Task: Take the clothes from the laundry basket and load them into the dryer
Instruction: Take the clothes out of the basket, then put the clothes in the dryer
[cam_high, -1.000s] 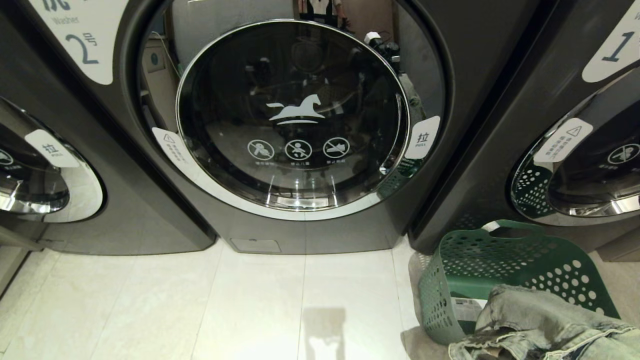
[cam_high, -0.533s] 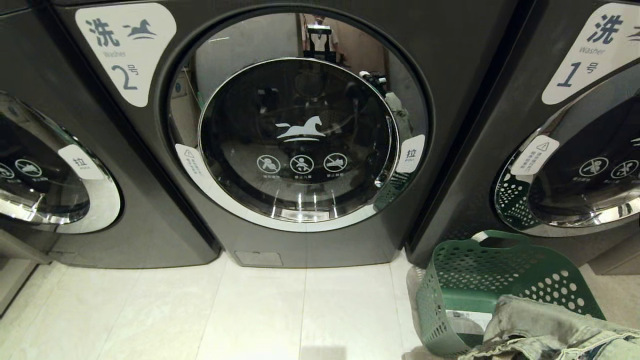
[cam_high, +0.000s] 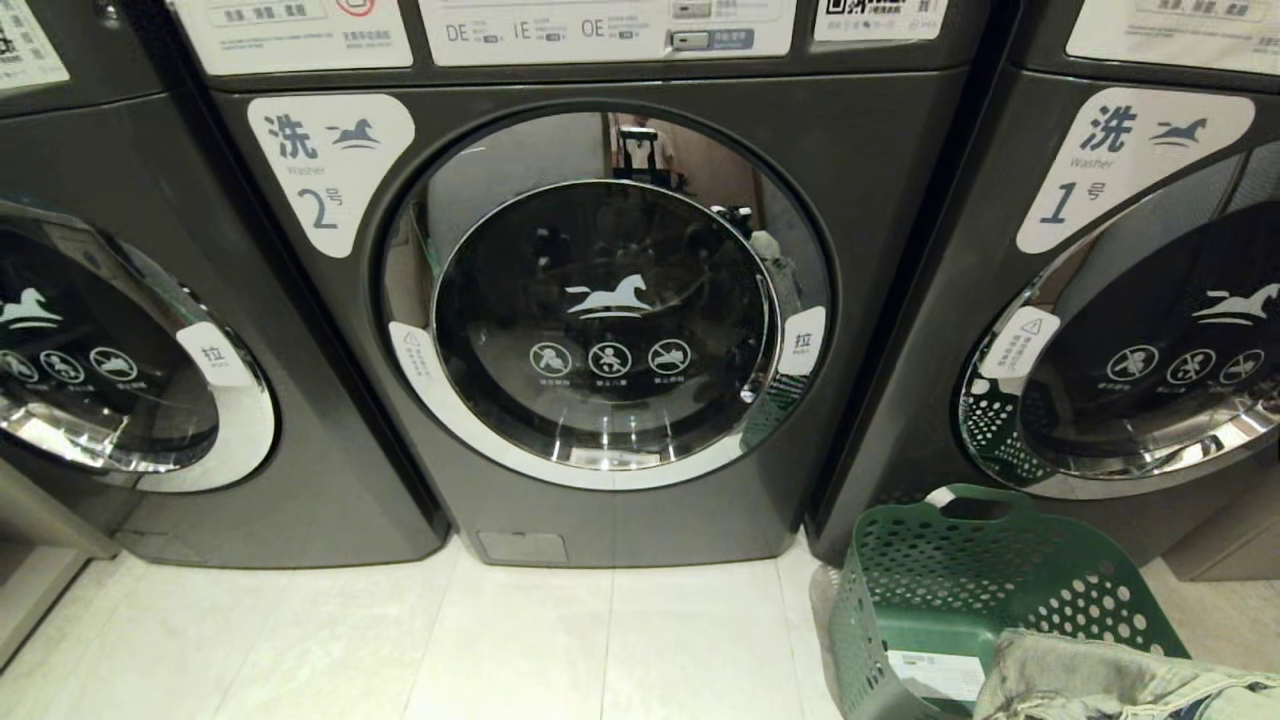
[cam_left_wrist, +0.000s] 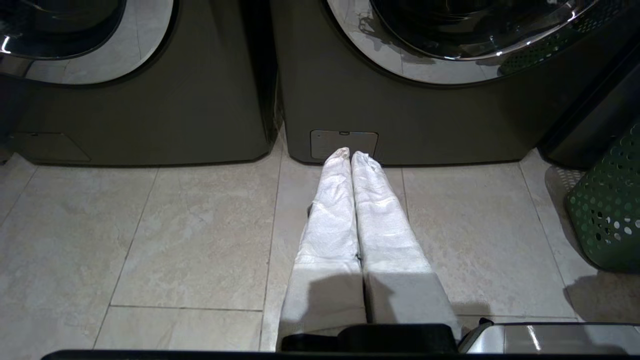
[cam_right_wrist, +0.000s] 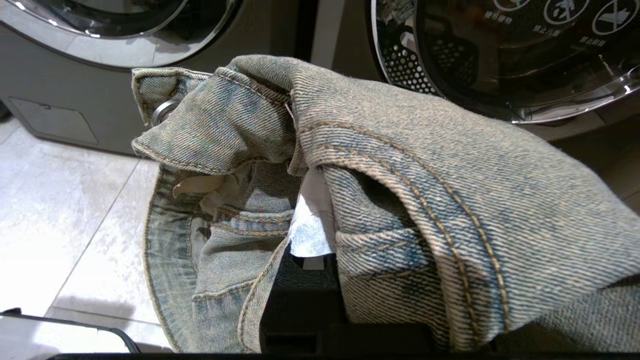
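The green laundry basket (cam_high: 960, 560) stands on the floor at the lower right, before the machine marked 1; its wall also shows in the left wrist view (cam_left_wrist: 607, 215). Faded blue jeans (cam_high: 1110, 680) hang at the bottom right corner, above the basket. They drape over my right gripper (cam_right_wrist: 311, 220), which is shut on the jeans (cam_right_wrist: 400, 165), with only a strip of one white finger showing. The middle machine (cam_high: 600, 330), marked 2, has its round door shut; which machine is the dryer I cannot tell. My left gripper (cam_left_wrist: 350, 152) is shut and empty, low over the floor.
Dark machines stand on the left (cam_high: 110, 380) and right (cam_high: 1150, 350), both with doors shut. Control panels (cam_high: 600, 30) run along the top. Pale floor tiles (cam_high: 500, 650) stretch before the machines. A small service flap (cam_high: 522, 547) sits at the middle machine's foot.
The head view has risen: the machines' labels and control panels have come into sight, and the basket and jeans sit lower in the picture. The things themselves have not moved.
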